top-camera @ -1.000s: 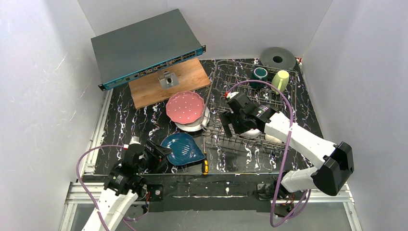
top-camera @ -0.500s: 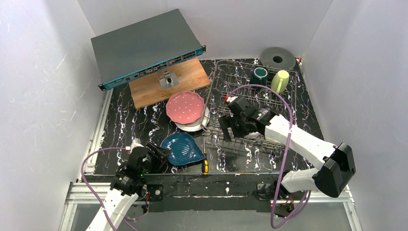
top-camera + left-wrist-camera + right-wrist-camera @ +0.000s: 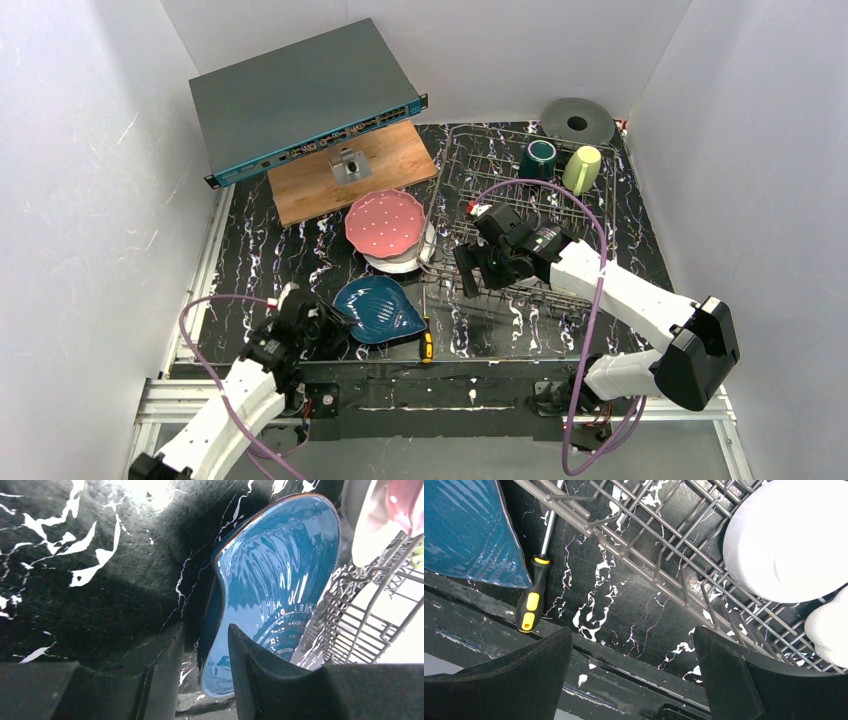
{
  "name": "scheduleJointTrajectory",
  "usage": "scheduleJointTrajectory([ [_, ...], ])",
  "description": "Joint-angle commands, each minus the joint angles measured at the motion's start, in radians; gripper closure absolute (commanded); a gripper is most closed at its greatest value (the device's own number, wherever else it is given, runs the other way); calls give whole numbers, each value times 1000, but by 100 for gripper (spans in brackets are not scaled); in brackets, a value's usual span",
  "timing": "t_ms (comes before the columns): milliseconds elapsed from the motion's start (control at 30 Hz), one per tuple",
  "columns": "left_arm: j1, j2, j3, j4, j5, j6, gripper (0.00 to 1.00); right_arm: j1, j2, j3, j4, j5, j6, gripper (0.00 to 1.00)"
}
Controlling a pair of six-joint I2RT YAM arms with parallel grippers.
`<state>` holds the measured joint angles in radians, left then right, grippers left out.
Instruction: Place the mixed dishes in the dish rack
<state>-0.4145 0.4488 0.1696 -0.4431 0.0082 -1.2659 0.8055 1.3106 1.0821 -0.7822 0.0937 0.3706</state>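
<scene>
**Dark blue plate rim now between my left jaws**

Dark blue plate lies on the counter beside the dish rack. My left gripper has come down over the last second; its jaws, narrowly parted, straddle the near rim without clamping yet. My right gripper has drawn back over the rack's front edge, jaws wide and empty, leaving the white bowl inside.

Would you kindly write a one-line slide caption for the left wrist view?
Left gripper straddling the rim of the dark blue plate on the table, dish rack at right.
</scene>
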Motion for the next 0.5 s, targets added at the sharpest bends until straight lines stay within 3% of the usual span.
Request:
scheduleJointTrajectory([
  [0, 0, 187, 45, 0, -8, 75, 65, 3, -22, 8, 24, -3, 8, 2],
  [67, 2, 235, 62, -18, -29, 101, 74, 3, -24, 11, 19, -11, 8, 2],
  [167, 2, 250, 59, -12, -38, 118, 100, 3, -27, 21, 7, -4, 7, 2],
  [300, 1, 175, 41, 57, 16, 185, 100, 3, -31, 32, 5, -5, 10, 2],
  [467, 3, -5, 132, -89, -38, 228, 100, 3, -4, 73, -1, -34, 9, 2],
])
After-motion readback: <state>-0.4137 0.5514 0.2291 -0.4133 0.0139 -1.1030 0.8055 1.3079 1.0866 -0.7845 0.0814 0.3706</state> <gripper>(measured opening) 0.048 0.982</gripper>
